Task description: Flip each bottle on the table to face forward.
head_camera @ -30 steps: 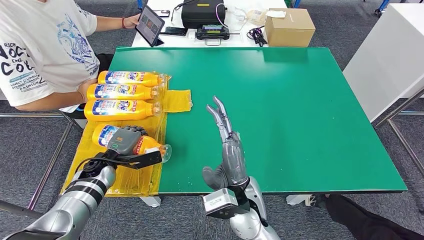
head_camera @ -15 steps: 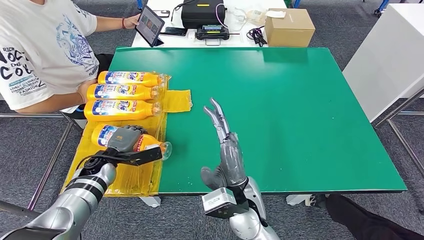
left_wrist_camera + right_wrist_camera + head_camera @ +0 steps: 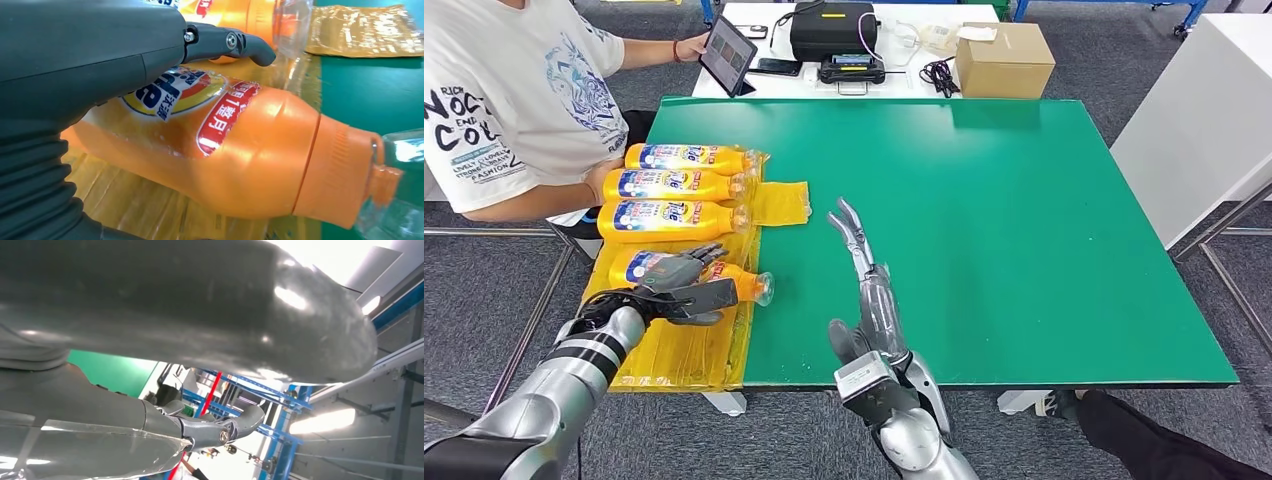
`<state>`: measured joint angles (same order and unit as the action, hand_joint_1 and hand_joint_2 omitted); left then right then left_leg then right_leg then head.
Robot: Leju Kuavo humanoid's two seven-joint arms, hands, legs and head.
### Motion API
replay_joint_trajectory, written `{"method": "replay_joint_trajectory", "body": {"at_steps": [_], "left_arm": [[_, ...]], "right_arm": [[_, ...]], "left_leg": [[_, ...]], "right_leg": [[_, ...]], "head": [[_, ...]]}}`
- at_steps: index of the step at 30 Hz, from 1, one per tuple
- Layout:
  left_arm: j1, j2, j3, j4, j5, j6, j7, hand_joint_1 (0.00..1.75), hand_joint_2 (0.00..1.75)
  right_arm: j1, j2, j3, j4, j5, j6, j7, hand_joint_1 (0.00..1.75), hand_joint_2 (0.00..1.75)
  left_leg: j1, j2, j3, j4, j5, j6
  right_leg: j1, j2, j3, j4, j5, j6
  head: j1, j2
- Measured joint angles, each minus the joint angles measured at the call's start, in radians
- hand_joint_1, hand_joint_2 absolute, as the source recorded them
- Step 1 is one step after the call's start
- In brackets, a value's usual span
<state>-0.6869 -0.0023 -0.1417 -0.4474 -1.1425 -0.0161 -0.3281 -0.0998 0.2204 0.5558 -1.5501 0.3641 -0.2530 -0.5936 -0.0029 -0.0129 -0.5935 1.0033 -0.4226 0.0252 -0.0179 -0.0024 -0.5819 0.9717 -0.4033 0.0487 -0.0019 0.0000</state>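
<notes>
A green table [image 3: 1024, 230] is seen; yellow plastic sheeting [image 3: 679, 345] is spread at its nine o'clock edge, and four orange bottles [image 3: 674, 185] are laid there.

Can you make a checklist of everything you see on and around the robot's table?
Surface: green table, with yellow plastic sheet along its left edge.
Job's things: four orange bottles lying on the sheet; nearest bottle under the left hand.
Clutter: nothing seen on the green.
Hands: left hand rests on the nearest bottle; right hand held up, fingers straight, holding nothing.
Cables: black cable bundle on the white table behind.
Surroundings: seated person holding a tablet; cardboard box; black case.
</notes>
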Motion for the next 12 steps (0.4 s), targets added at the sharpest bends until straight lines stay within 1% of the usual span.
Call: {"method": "replay_joint_trajectory", "body": {"at_steps": [9,12], "left_arm": [[0.001,0.019,0.015,0.0,0.14,-0.138,-0.094,0.0,0.0],[0.006,0.025,0.029,0.0,0.234,-0.227,-0.15,0.0,0.0]], "right_arm": [[-0.014,0.008,-0.005,0.044,-0.012,0.004,0.0,0.0,0.0],[-0.021,0.011,-0.005,0.06,-0.014,0.005,-0.001,0.0,0.0]], "left_leg": [[0.0,-0.001,0.005,0.0,0.0,0.0],[0.0,-0.001,0.005,0.0,0.0,0.0]], "right_leg": [[0.0,-0.001,0.005,0.0,0.0,0.0],[0.0,-0.001,0.005,0.0,0.0,0.0]], "head": [[0.0,0.0],[0.0,0.0]]}}
